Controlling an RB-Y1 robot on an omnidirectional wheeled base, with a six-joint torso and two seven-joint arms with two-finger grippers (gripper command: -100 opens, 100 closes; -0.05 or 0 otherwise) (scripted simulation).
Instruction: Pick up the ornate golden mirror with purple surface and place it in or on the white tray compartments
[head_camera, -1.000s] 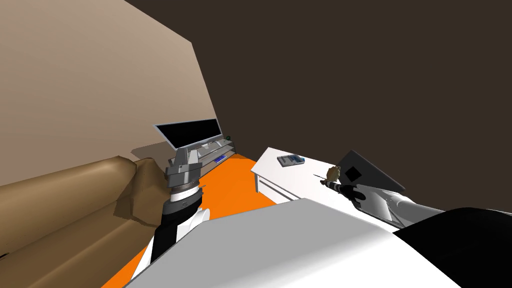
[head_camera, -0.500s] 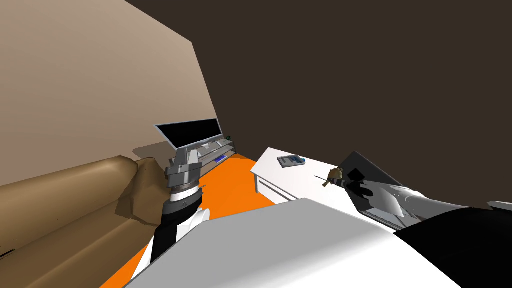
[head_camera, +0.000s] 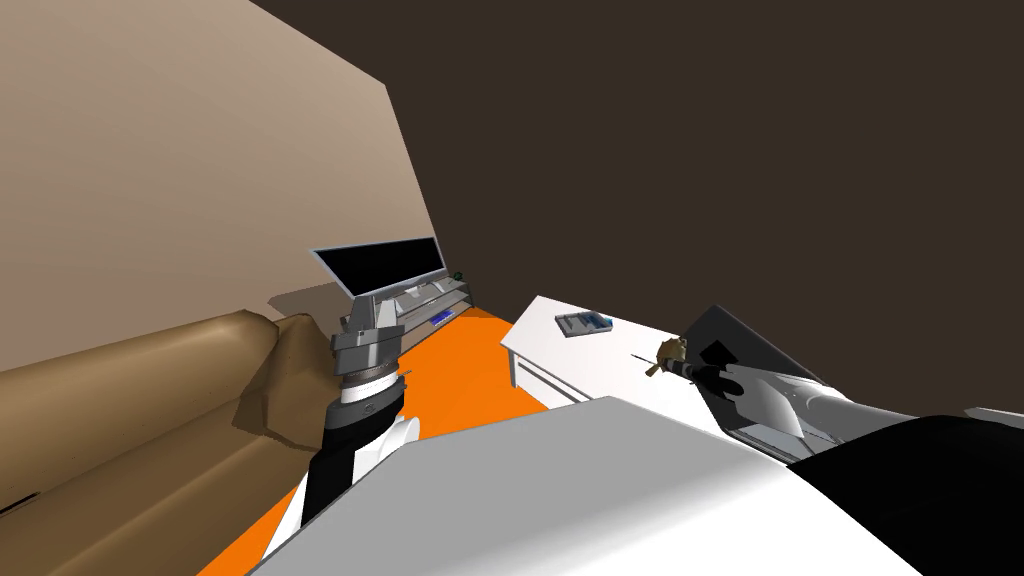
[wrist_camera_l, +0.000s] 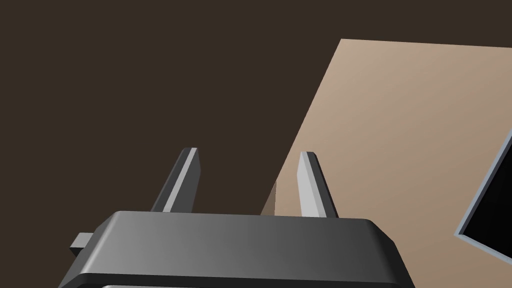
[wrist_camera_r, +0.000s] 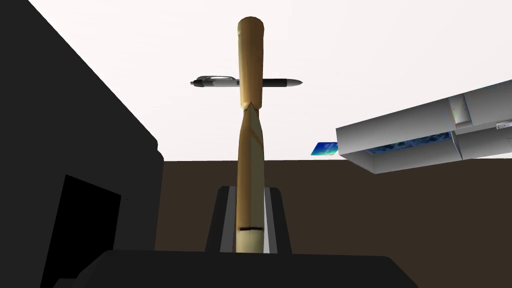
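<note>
Right gripper (wrist_camera_r: 249, 191) clamped on gold mirror (wrist_camera_r: 250, 125), held edge-on above white table (wrist_camera_r: 380, 60). Tray (wrist_camera_r: 400, 129) further along table, past pen (wrist_camera_r: 212, 81). Carry across, clear tray wall, lower into compartment, then release. Left gripper (wrist_camera_l: 250, 156) apart, idle by sofa (head_camera: 130, 400).

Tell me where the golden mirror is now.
On my right in the head view, the golden mirror is clamped in the right gripper over the white table, near the pen.

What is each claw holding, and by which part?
The right claw pinches the golden mirror, seen edge-on, by the end nearest the claw's body. The left claw is open, holding nothing.
</note>
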